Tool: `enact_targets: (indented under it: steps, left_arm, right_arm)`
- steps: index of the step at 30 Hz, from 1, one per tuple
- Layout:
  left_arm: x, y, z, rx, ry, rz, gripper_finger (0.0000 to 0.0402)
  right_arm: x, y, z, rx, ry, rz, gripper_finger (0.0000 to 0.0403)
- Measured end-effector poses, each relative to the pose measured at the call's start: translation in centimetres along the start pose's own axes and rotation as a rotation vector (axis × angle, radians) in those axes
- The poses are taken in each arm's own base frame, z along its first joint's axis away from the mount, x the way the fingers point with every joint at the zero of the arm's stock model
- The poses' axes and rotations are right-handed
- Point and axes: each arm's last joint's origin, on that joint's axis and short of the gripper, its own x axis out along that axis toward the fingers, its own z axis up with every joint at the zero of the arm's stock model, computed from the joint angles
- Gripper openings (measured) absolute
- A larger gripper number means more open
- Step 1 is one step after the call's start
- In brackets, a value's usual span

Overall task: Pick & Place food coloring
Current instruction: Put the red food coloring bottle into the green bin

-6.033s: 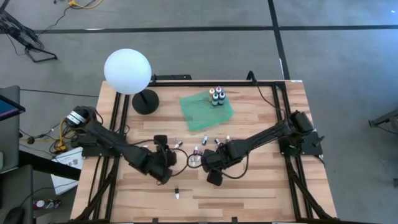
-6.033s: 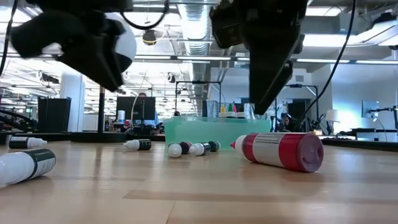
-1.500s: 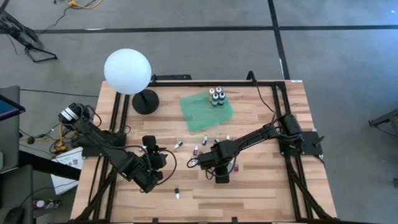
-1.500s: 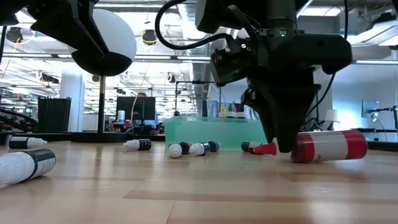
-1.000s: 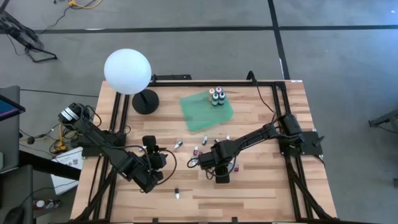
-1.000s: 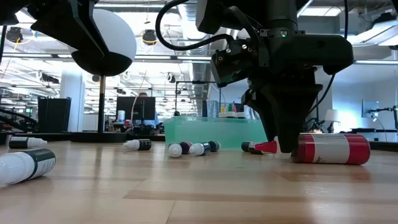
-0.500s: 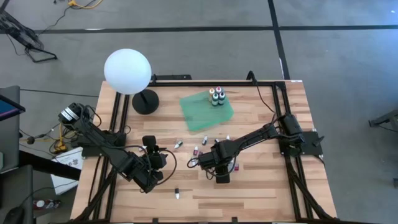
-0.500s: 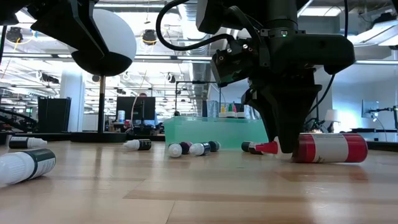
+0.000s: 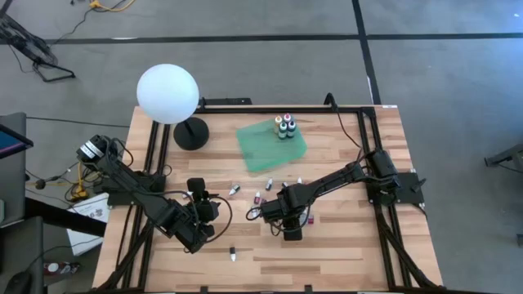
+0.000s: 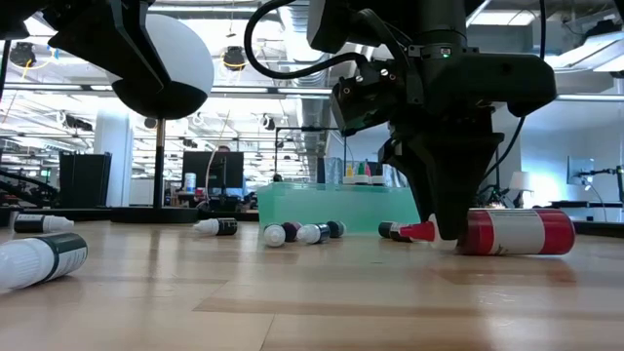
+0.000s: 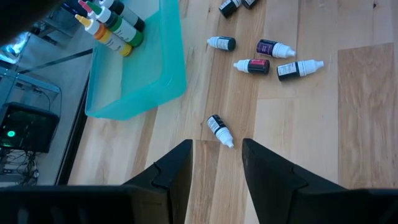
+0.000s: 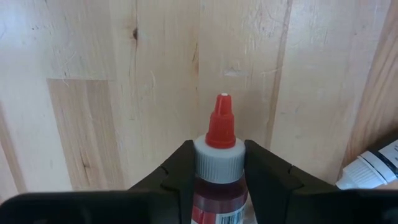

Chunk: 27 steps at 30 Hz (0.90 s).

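Change since earlier: right arm has shifted slightly right and dropped onto the red bottle, which has rolled further from the green tray; over the last half second nothing shifts. Left arm has drawn back from the tray.
Right jaws: clenched on the red bottle (image 12: 216, 167), one finger (image 12: 177, 171) each side of its grey collar, red tip pointing ahead along the wood.
Right gripper (image 9: 292, 229): down at the table top, on the near side of the green tray (image 9: 270, 140), well apart from it.
Red bottle, low view (image 10: 509, 233): lies flat on the wood, body sticking out past the fingers; not yet lifted.
Left jaws: released, nothing between the fingers (image 11: 176, 171).
Left gripper (image 9: 196, 233): waits above the wood, further from the tray than the right one.
Loose droppers: several (image 11: 268, 48) lie on their sides between grippers and tray, one (image 11: 219, 129) nearest the left fingers; another (image 9: 232, 255) lies furthest out.
Bottles already placed: a small cluster (image 9: 283, 126) stands upright at the tray's far corner.
Step in hand: grasp made, pick-up about to start, I judge.
Next move calls for: straight lift, carry over the loose droppers without clipping them, set upright beside the cluster.
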Motion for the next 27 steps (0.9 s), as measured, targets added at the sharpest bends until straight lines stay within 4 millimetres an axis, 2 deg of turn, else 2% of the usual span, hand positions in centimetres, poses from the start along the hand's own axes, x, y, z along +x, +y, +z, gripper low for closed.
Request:
enact_targets:
  steps: [7,16,27]
  left_arm:
    - [0.00,0.00,0.00,-0.004,0.000,0.000,0.0134]
    - [0.01,0.00,0.00,-0.006,0.000,0.000,0.0134]
    - [0.00,0.00,0.00,-0.006,0.000,0.000,0.0134]
  right_arm:
    - [-0.01,0.02,0.00,-0.001,0.000,0.001,0.0109]
    - [-0.01,0.04,0.00,0.001,0.002,0.009,0.0137]
    - [-0.01,0.02,0.00,0.001,0.001,0.006,0.0120]
